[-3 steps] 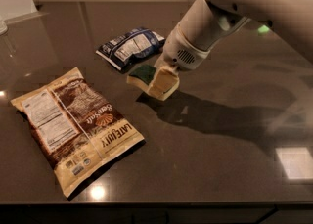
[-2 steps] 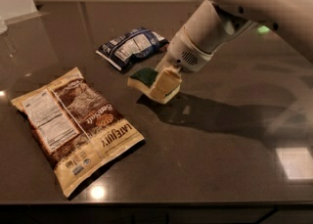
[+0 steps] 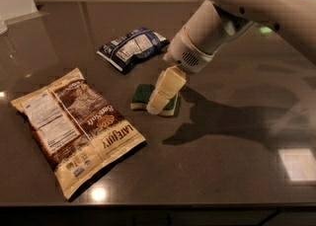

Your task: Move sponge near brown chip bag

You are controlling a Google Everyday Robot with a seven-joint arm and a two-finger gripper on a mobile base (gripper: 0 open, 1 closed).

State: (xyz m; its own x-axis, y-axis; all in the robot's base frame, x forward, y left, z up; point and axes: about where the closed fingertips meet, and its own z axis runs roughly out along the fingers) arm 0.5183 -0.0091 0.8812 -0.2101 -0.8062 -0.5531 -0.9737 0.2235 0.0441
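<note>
The sponge, dark green on top with pale yellow foam below, lies flat on the dark table near its middle. My cream gripper points down onto the sponge, covering its middle, with its tip at the sponge's front edge. The brown chip bag, large and flat with a white nutrition label, lies to the left of the sponge. A small gap of bare table separates the bag's right edge from the sponge.
A smaller dark blue and white bag lies behind the sponge, toward the back of the table. My white arm comes in from the upper right. The table's front edge runs along the bottom.
The sponge, earlier partly hidden and tilted at the gripper, now lies flat on the table with its green top showing. The arm has shifted slightly to the right.
</note>
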